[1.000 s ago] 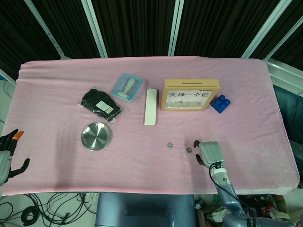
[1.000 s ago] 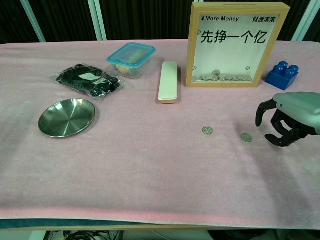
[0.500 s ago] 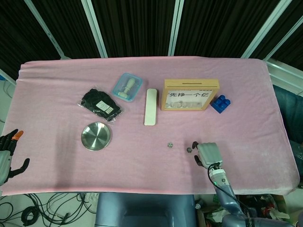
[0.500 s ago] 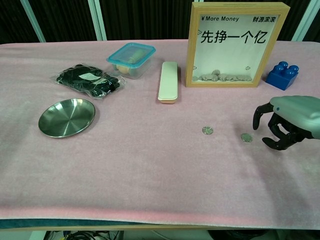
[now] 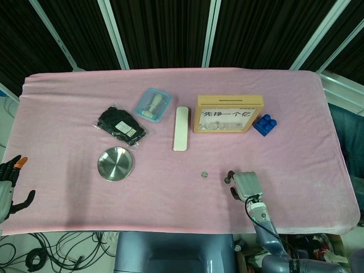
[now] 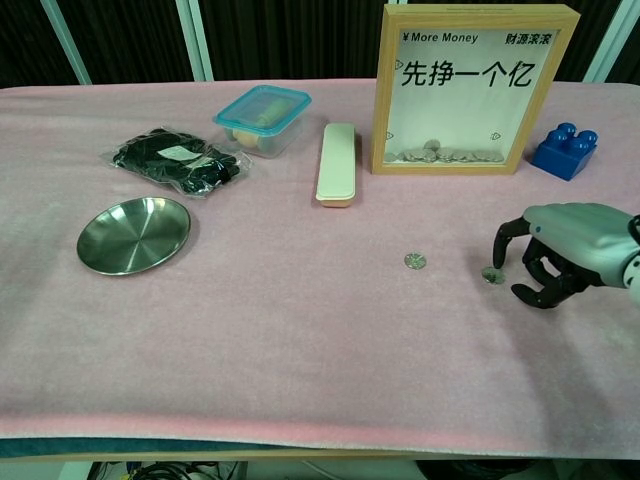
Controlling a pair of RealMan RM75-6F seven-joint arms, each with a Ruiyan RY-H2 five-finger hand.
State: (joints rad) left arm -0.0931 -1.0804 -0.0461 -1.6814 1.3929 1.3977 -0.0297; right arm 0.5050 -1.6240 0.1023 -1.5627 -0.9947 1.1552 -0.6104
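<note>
Pink cloth covers the desk (image 5: 296, 102), and near its front edge the right hand (image 6: 565, 245) hangs low over the cloth with its dark fingers (image 6: 500, 248) curled downward and apart, holding nothing; one fingertip comes down right at a small coin (image 6: 492, 275), though whether it actually touches the coin cannot be told. In the head view the same hand (image 5: 243, 185) sits at the near right of the desk, and the coin is largely hidden by its fingers. A second coin (image 6: 415, 261) lies flat just to the left, apart from the first and from the hand. Behind them stands an upright wooden money box (image 6: 472, 88) with a clear front and a layer of coins at its bottom, and a blue toy brick (image 6: 565, 150) sits beside it on the right. The left hand (image 5: 10, 185) hangs off the left end of the desk, well away from everything, its fingers spread and empty. Further left on the cloth are a cream case (image 6: 336, 163), a lidded plastic box (image 6: 263, 119), a black bundle in a bag (image 6: 175, 160) and a steel dish (image 6: 133, 234).
</note>
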